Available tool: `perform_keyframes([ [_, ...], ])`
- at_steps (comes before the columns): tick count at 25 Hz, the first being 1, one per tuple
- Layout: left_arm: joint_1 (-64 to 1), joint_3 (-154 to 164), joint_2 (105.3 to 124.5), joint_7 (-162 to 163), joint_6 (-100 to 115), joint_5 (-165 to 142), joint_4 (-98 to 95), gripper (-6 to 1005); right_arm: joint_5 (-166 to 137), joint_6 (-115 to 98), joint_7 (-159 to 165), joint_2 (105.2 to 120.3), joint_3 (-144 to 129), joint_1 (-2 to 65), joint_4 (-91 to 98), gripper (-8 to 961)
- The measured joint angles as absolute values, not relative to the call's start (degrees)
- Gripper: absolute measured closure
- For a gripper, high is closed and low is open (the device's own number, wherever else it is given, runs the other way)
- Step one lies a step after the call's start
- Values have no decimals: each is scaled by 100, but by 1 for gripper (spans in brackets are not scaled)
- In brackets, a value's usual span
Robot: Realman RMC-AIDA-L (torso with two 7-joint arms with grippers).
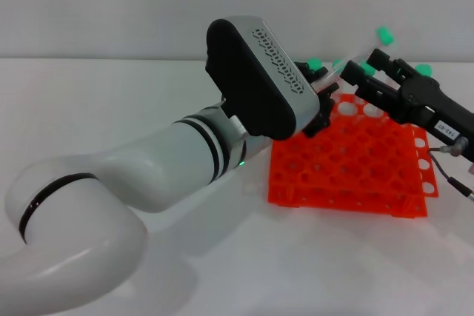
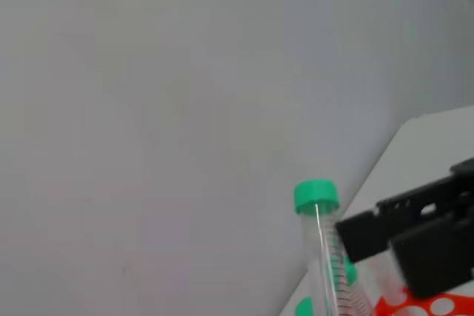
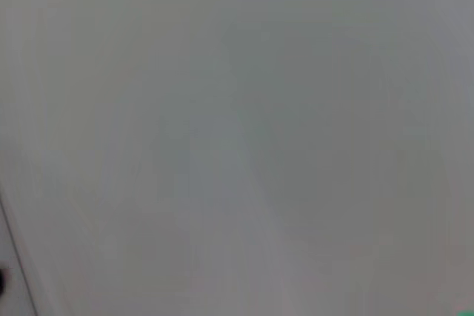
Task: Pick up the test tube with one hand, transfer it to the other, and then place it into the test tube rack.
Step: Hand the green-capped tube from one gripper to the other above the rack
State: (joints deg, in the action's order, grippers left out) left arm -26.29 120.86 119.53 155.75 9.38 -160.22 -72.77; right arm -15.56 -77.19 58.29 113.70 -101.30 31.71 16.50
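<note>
My left gripper (image 1: 320, 94), black claws on the thick white arm, is shut on the lower end of the test tube (image 1: 358, 55) and holds it tilted in the air above the back of the orange test tube rack (image 1: 348, 164). The tube's green cap (image 1: 383, 35) points up and to the right. In the left wrist view the tube (image 2: 324, 257) and its cap (image 2: 316, 196) stand against the grey wall. My right gripper (image 1: 368, 70), black with a white label, is open, its fingers right beside the tube's upper part; it also shows in the left wrist view (image 2: 370, 231).
A few other green-capped tubes (image 1: 423, 69) stand in the rack's back rows. A corner of the rack shows in the left wrist view (image 2: 437, 307). Thin cables (image 1: 452, 172) hang from the right gripper over the rack's right edge. The right wrist view shows only grey wall.
</note>
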Motion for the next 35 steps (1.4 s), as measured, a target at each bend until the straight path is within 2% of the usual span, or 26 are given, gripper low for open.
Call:
perform_keyframes([
  [9,-2642,12129,11953,15568,922,-16029,-7269,810,-1553,-7593,5829,11402,-10108,3143,1649,67],
  [19,-2651,12077,11945,15372,891,-16061,-7305,810,-1515,-7548,5896,11271,-9985,2966,1651,68],
  [35,-2659,12312,11953,15131,690,-16047,-7329,810,-1657,-7085,5880,11459,-9886,3187,1660,77],
])
